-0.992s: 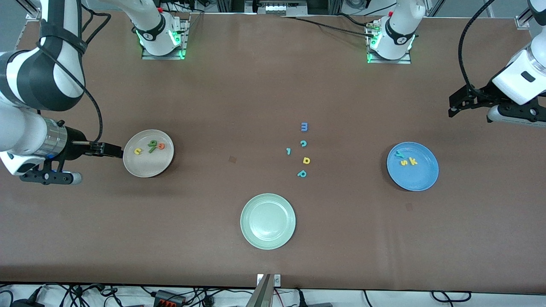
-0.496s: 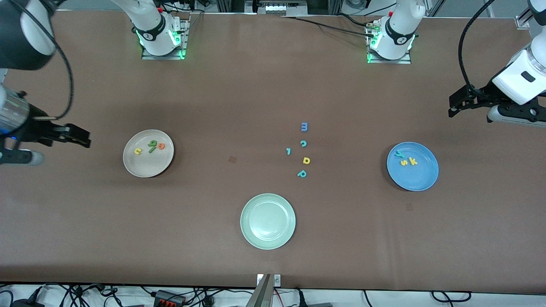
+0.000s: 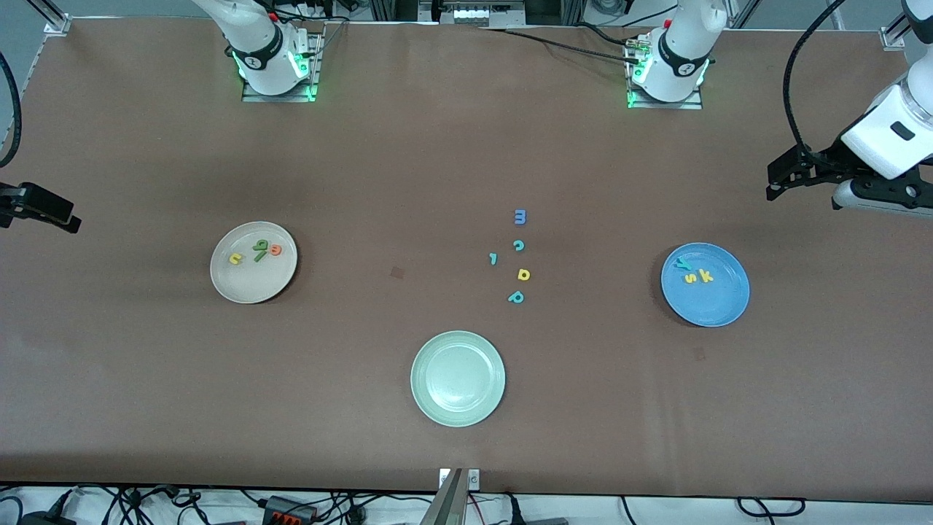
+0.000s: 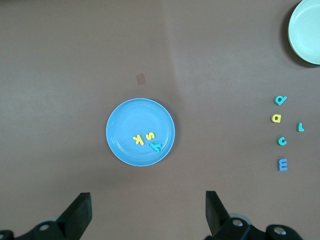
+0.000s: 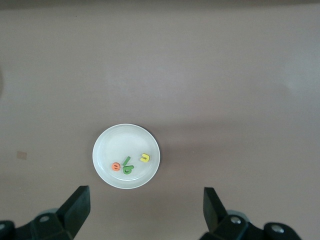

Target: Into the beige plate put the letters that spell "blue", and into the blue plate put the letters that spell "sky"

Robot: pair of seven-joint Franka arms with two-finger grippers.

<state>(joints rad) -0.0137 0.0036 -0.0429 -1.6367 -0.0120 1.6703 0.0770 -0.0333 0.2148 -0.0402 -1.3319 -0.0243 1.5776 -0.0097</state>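
Our right gripper (image 3: 44,208) has drawn away from the beige plate (image 3: 251,288), jaws wide, empty; left gripper (image 3: 783,175) waits likewise. Spare letters (image 3: 518,257) lie toward the blue plate (image 3: 718,306).

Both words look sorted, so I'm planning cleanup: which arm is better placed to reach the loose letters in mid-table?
Left. The open left gripper hangs closer to the loose letters, which show in its wrist view. The open right gripper hangs over the table's edge, with the beige plate between.
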